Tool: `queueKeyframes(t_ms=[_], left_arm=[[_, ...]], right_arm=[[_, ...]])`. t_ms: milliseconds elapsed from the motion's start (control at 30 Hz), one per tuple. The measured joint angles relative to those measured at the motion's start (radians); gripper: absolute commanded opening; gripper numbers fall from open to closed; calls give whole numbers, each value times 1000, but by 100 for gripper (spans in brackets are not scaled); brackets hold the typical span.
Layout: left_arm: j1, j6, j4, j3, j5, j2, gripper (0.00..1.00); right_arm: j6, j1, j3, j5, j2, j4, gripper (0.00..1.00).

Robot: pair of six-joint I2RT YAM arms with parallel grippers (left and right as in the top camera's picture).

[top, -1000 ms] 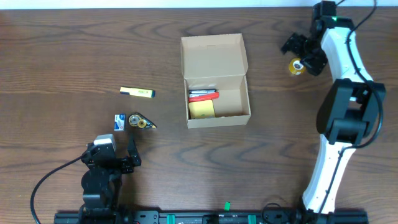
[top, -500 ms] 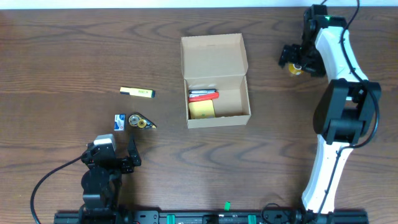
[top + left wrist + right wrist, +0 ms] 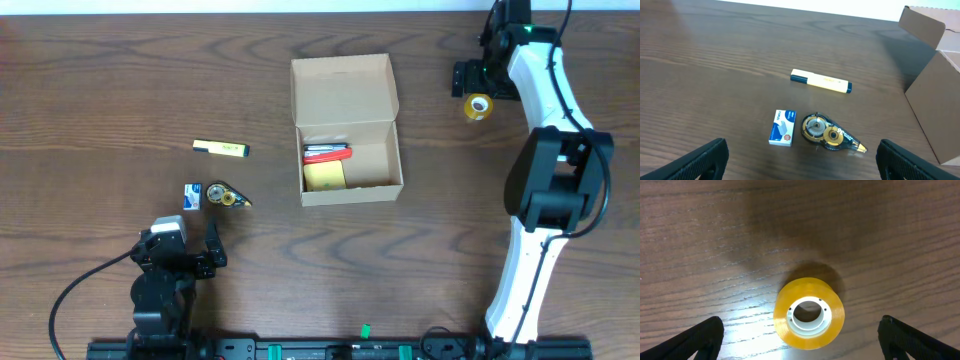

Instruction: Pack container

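Note:
The tan cardboard container (image 3: 349, 160) stands open at the table's middle, flap lid (image 3: 343, 88) folded back. Inside lie a red item and a yellow pad. Its side shows in the left wrist view (image 3: 940, 95). My right gripper (image 3: 478, 82) is open at the far right, just above a yellow tape roll (image 3: 478, 107). The roll (image 3: 809, 313) lies flat between the spread fingertips (image 3: 801, 339). My left gripper (image 3: 190, 250) is open and empty at the near left. Ahead of it (image 3: 800, 162) lie a blue staple box (image 3: 782, 128), a correction tape dispenser (image 3: 830, 137) and a yellow highlighter (image 3: 821, 81).
The right arm's white links (image 3: 545, 150) run down the table's right side. The table's far edge (image 3: 300, 8) is close behind the container and the tape roll.
My right gripper has shifted toward the far edge, and the yellow tape roll now shows fully uncovered beside it. The left arm and the small items have not moved.

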Motion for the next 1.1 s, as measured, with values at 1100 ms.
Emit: queueKeyframes(t_ms=[1100], left_arm=[[0, 0, 0, 0, 0, 0, 95]], right_arm=[[71, -34, -176, -68, 0, 173, 80]])
